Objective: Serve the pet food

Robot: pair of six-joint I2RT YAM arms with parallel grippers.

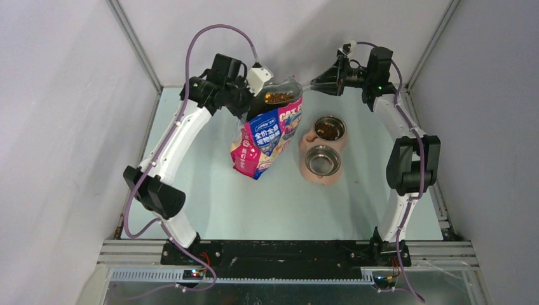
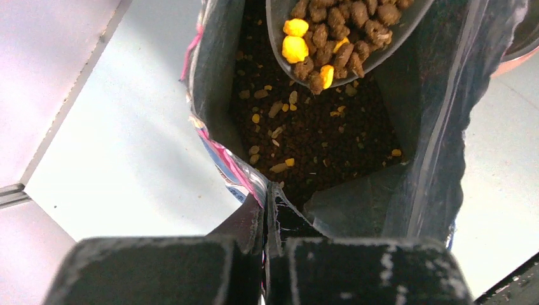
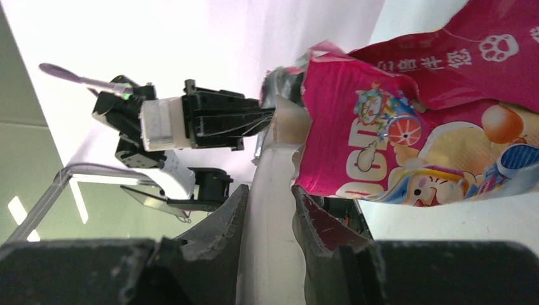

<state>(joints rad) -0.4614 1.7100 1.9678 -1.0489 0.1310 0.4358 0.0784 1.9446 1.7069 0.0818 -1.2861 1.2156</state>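
Note:
The pet food bag stands open on the table, and my left gripper is shut on its top rim, holding the mouth open. Dark brown pet food with some yellow bits fills the bag's bottom. A clear scoop loaded with pet food hovers in the bag's mouth. My right gripper is shut on the scoop's pale handle, to the right of the bag. The far steel bowl holds some pet food.
A tan double-bowl feeder sits just right of the bag; its near steel bowl looks empty. Grey walls close in the pale table on the left, back and right. The left gripper's body shows beside the bag.

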